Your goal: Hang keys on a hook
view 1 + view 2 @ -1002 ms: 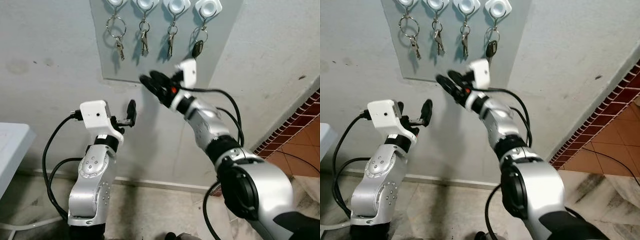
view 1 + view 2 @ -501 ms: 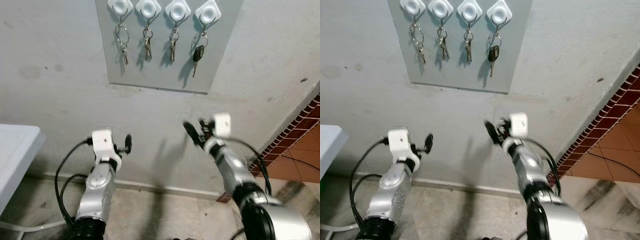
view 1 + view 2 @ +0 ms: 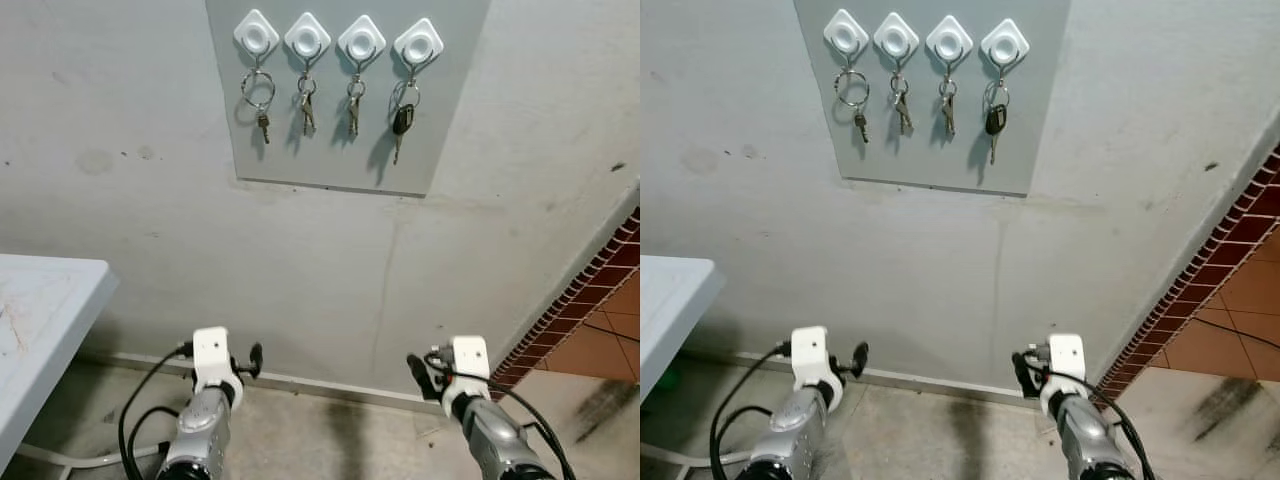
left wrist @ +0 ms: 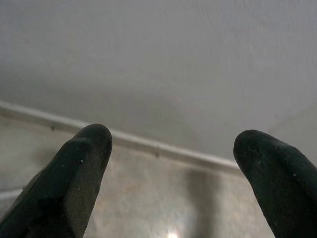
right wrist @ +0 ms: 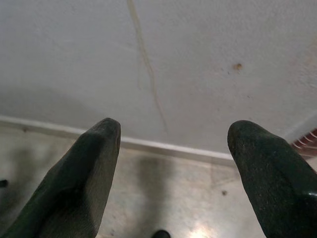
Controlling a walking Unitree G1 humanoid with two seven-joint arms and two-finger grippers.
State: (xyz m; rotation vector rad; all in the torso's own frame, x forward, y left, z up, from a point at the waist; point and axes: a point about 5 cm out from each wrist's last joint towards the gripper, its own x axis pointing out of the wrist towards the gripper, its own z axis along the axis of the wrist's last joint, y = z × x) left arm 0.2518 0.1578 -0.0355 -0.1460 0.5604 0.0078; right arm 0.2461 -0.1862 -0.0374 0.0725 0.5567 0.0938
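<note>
Metal keys (image 3: 402, 118) hang on hooks (image 3: 418, 42) at upper centre, far above our empty, spread left gripper (image 4: 168, 163) and right gripper (image 5: 171, 163).

no readable text, labels or numbers anywhere

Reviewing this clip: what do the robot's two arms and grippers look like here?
Both arms are silver metal. Each wrist carries a white boxy camera housing, and black cables loop from it down along the arm. The left gripper and the right gripper each have two long black fingers with rounded, matte tips, finely speckled as if dusty. No labels or printed markings can be made out.
</note>
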